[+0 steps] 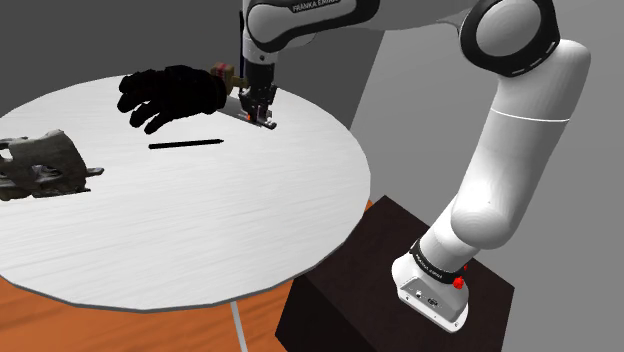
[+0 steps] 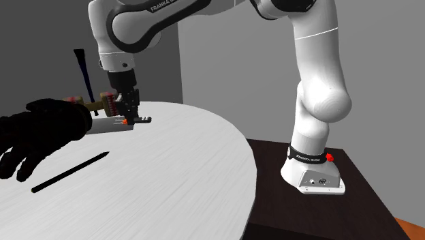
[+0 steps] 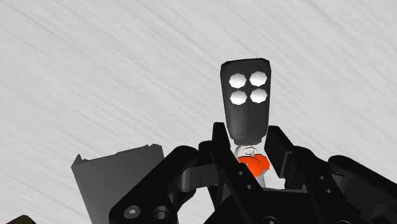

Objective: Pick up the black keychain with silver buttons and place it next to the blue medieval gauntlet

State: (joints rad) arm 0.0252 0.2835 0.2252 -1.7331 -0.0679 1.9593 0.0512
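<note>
Lettering [image 2: 165,8] reading "FRANKA EMIKA" is seen in white on a dark joint of the white arm [image 2: 320,95] at the top of the second exterior view. The same words are cut off by the top edge of the shoulder view. Small print on the black band [image 2: 310,156] above the arm's foot cannot be read.

The keychain [image 3: 248,118] is shown as a black fob, wider at its far end, with four silver buttons [image 3: 257,78] set in a square. A small silver ring [image 3: 250,151] and an orange tag [image 3: 256,165] are fixed at its narrow end. It is clasped at that narrow end by the pincer [image 3: 248,143], whose black fingers [image 3: 219,149] are set close against both sides of the fob.

In the shoulder view the pincer [image 1: 262,110] is pointed straight down at the upper middle of the frame, over the far part of the round white surface [image 1: 200,230]. Whether the fob is raised clear of the surface cannot be told. The gauntlet [image 1: 170,95], rendered almost black, is laid just to the left of the pincer, its fingers spread towards the frame's left. A thin black rod [image 1: 185,145] is laid on the surface just below the gauntlet. The dark stand [image 1: 390,290] is seen at lower right.
</note>
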